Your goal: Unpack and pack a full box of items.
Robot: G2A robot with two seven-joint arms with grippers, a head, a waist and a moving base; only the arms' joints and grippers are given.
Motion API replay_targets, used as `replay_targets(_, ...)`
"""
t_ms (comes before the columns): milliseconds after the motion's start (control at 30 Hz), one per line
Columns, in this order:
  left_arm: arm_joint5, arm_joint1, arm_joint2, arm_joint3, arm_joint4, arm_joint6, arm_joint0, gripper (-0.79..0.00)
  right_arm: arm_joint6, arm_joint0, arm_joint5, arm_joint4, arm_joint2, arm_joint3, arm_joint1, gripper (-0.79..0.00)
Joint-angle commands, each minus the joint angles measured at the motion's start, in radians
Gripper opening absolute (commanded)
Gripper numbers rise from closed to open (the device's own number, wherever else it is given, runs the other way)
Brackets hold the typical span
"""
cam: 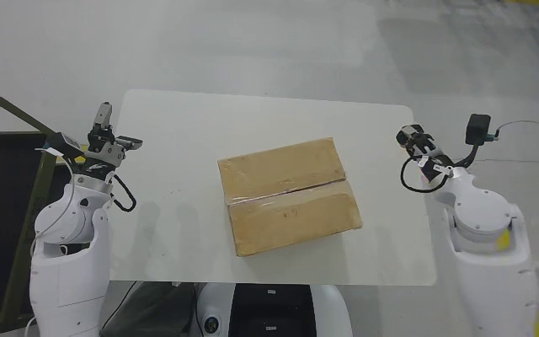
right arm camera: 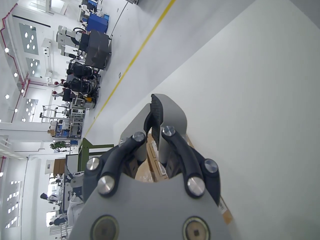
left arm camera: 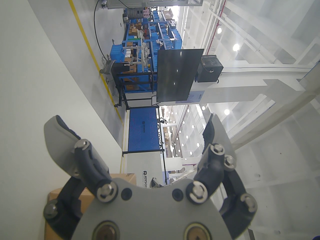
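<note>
Brown cardboard box (cam: 286, 195) sits at centre of white table (cam: 177, 236), turned slightly askew. Top flaps closed, clear tape along middle seam; contents hidden. Left gripper (cam: 116, 128) at table's left edge, well apart from box, fingers (left arm camera: 60, 136) spread wide, holding nothing. Right gripper (cam: 411, 136) near table's right edge, fingers (right arm camera: 156, 112) pressed together, nothing between them.

Taped cardboard box (cam: 289, 195) at centre, flaps shut, passable table (cam: 168, 227) surface on every side.
</note>
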Motion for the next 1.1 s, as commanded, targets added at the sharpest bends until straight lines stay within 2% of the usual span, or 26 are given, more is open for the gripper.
replay_targets(0,0.0,0.0,0.0,0.0,0.0,0.0,0.0,0.0,0.005,0.013,-0.008,0.001,0.004,0.014,0.001,-0.73)
replay_targets(67,0.0,0.0,0.0,0.0,0.0,0.0,0.0,0.0,0.009,0.024,-0.018,-0.003,0.004,0.025,0.001,-0.677)
replay_targets(100,0.0,0.0,0.0,0.0,0.0,0.0,0.0,0.0,0.011,0.031,-0.028,-0.009,0.003,0.036,0.002,-0.622)
replay_targets(133,0.0,0.0,0.0,0.0,0.0,0.0,0.0,0.0,0.013,0.036,-0.031,-0.01,0.003,0.042,0.002,-0.533)
replay_targets(167,0.0,0.0,0.0,0.0,0.0,0.0,0.0,0.0,0.015,0.042,-0.035,-0.01,0.003,0.051,0.003,-0.416)
replay_targets(233,0.0,0.0,0.0,0.0,0.0,0.0,0.0,0.0,0.02,0.056,-0.047,-0.006,-0.002,0.072,0.002,0.0)
replay_targets(367,0.0,0.0,0.0,0.0,0.0,0.0,0.0,0.0,0.03,0.071,-0.073,0.014,-0.008,0.096,0.002,0.0)
replay_targets(400,0.0,0.0,0.0,0.0,0.0,0.0,0.0,0.0,0.027,0.069,-0.067,0.008,-0.008,0.093,0.002,-0.252)
replay_targets(567,0.0,0.0,0.0,0.0,0.0,0.0,0.0,-0.001,0.03,0.071,-0.074,0.014,-0.008,0.096,0.002,-0.058)
replay_targets(667,0.0,0.0,0.0,0.0,0.0,0.0,0.0,-0.001,0.03,0.071,-0.073,0.014,-0.008,0.096,0.002,-0.01)
replay_targets(1067,0.0,0.0,0.0,0.0,0.0,0.0,0.0,-0.001,0.03,0.071,-0.073,0.014,-0.008,0.096,0.002,0.0)
